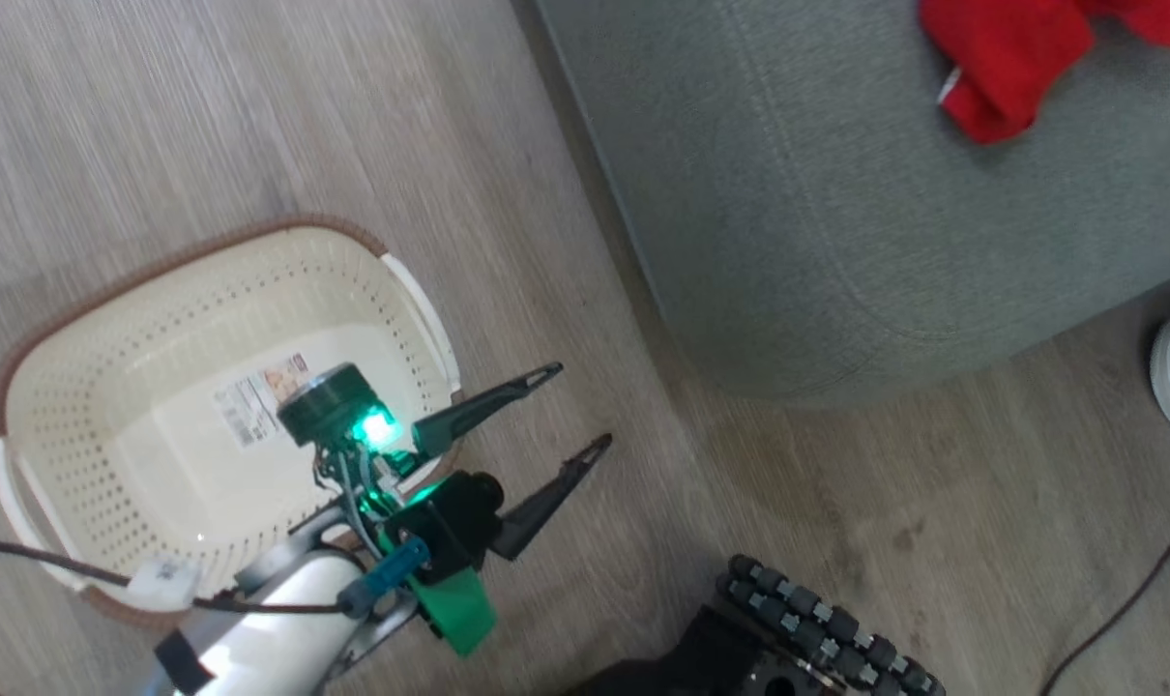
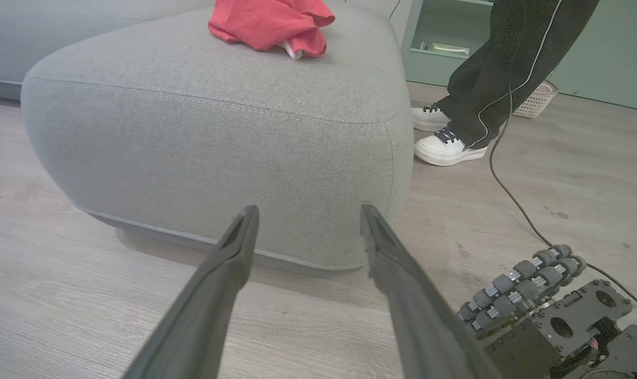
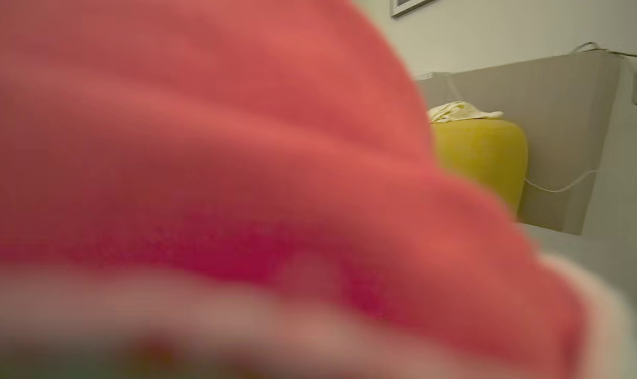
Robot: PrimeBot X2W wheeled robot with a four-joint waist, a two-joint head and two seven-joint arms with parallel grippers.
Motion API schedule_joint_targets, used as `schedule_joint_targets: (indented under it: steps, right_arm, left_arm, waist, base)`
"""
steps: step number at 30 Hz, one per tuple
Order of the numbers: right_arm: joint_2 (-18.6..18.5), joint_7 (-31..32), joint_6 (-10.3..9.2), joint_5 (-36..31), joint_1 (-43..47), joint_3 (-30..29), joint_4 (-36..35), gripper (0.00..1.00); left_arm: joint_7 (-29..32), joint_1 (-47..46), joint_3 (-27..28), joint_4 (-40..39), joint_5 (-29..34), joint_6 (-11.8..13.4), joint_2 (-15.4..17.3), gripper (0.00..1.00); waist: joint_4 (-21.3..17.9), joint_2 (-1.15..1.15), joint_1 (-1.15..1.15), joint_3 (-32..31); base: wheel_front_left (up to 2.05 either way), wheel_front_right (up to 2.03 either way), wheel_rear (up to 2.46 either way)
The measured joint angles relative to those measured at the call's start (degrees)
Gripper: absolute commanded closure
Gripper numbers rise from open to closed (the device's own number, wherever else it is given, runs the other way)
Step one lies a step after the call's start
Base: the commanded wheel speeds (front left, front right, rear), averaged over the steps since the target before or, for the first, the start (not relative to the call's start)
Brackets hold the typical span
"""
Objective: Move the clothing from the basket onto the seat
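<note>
Spreading under everything is a pale wood-grain floor (image 1: 256,116). On it stands the seat (image 1: 836,222) — a big grey cushion with rounded corners. The clothing (image 1: 1006,68), a crumpled bright red heap with a white edge, lies on top of the seat toward its far side. The basket (image 1: 160,319) sits on the floor to the robot's left of the seat, well apart from it, its cream bottom carrying a label sticker (image 1: 256,396). The left claw (image 1: 580,404) hangs over the floor just beside the basket's seat-side handle, its fingers spread wide, holding nothing and pointing at the seat's flank. The right claw is closed tight. A blurred red mass of the clothing with a pale band lies right against its wrist camera — whether any of it is pinched between the fingers I cannot tell. A person's white shoes (image 2: 445,150) stand on the floor beside the seat, with a dark cable (image 2: 508,184) trailing past them.
</note>
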Motion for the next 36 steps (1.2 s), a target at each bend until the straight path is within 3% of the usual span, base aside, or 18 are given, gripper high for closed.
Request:
schedule_joint_targets:
  steps: [10,27,36]
  right_arm:
    - [-7.0,3.7,0.0,-1.4,-16.2,3.5,18.8,1.0]
    - [-6.0,2.7,0.0,-4.1,-26.1,3.8,39.6,1.0]
    - [-4.8,4.4,0.0,-6.6,-26.2,4.1,48.3,1.0]
  left_arm:
    - [0.0,-3.7,-0.1,-1.6,0.0,0.0,2.2,0.0]
    - [0.0,-5.6,-0.2,-2.2,0.2,0.0,3.1,0.0]
    - [0.0,-6.0,0.3,-2.3,0.5,0.0,3.0,0.0]
  waist:
    - [3.0,0.0,0.0,7.6]
    - [6.1,0.0,0.0,13.8]
    - [6.8,0.0,-0.01,14.4]
  base:
    - [0.0,0.0,0.0]
    - [0.0,0.0,0.0]
    - [0.0,0.0,0.0]
